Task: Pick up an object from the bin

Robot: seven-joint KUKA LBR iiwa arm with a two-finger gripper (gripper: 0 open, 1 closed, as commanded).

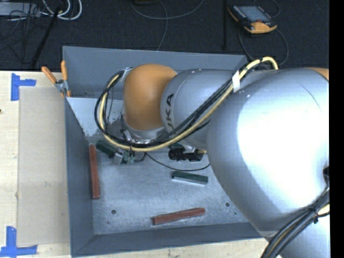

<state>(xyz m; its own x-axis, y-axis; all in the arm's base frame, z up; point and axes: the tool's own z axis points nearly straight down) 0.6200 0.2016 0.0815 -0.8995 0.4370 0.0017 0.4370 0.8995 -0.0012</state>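
Note:
My gripper [125, 155] hangs low at the back left of the bin, mostly covered by the arm's wrist. A small dark green piece [105, 150] lies right beside it on its left, touching or nearly touching it. A long reddish-brown stick [94, 172] lies along the left wall just below that. To the gripper's right are a small black object [184, 154] with a yellowish tip and a dark green flat bar [190, 178] on the floor.
A second reddish-brown stick [178, 216] lies near the bin's front wall. The arm with its orange cover and cables spans the back and right of the bin. The bin's left wall stands close to the gripper.

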